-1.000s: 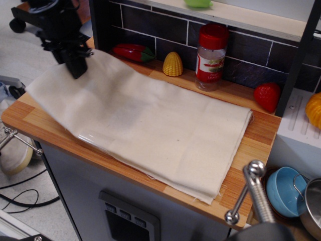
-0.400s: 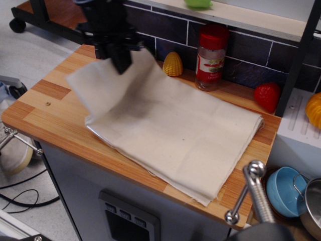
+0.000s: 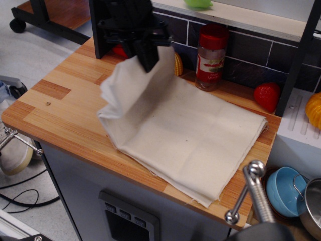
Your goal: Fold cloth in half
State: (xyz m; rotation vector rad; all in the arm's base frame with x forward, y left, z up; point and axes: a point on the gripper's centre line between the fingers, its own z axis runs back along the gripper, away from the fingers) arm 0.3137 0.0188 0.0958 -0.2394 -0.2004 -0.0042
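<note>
Your claw (image 3: 149, 64) has swung further right since a moment ago, dragging the cloth (image 3: 190, 138) edge up and over. It's pinched tight on that lifted edge at about 11 o'clock, while the rest lies flat across the wooden counter (image 3: 60, 108), spice jar (image 3: 211, 56) behind it at 1 o'clock.

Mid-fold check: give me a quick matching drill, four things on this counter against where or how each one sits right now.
Things:
1. cloth
2. spice jar
3. toy strawberry
4. gripper

States:
A. by the right post at the back
B. pinching a raised corner
C. upright against the tiled wall
D. left end lifted, the rest flat on the wood

Pairs: 1-D, 2-C, 3-A, 4-B
</note>
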